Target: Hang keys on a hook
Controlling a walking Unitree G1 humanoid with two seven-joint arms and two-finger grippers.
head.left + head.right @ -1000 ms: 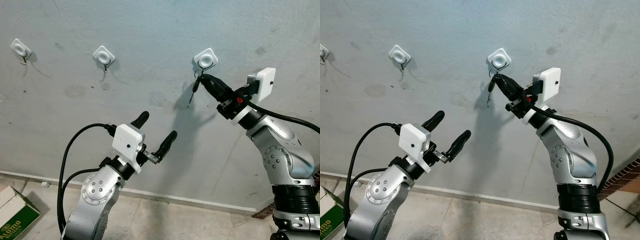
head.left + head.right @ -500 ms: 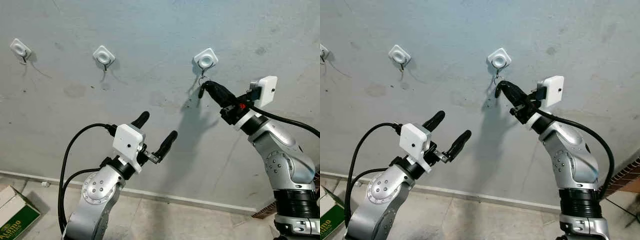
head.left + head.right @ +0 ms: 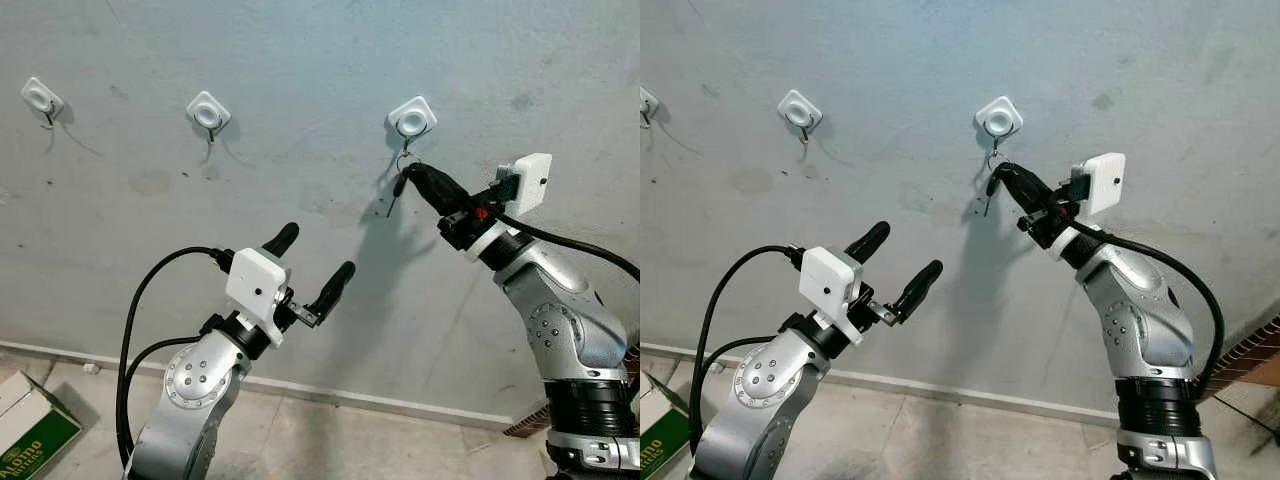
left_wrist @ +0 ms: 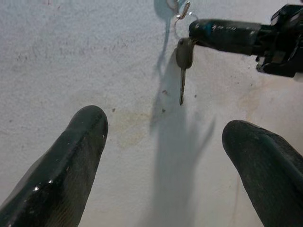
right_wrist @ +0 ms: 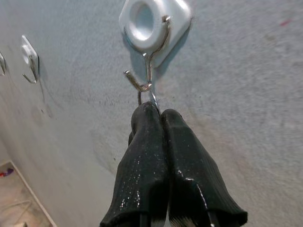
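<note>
Our right gripper [image 3: 408, 171] has its jaws pinched shut on the key ring [image 5: 152, 98], which looks threaded over the wire hook [image 5: 144, 80] with the key [image 4: 183, 61] dangling beneath; let go before the ring seats and it could slide off the tip and drop. Left gripper [image 3: 312, 268] waits low, jaws apart; the carton [image 3: 25, 425] on the floor keeps its contents hidden.

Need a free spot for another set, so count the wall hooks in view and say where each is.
3, in a row on the wall: left hook, middle hook, and right hook, where the right hand holds the key ring. More may lie outside the frame.
</note>
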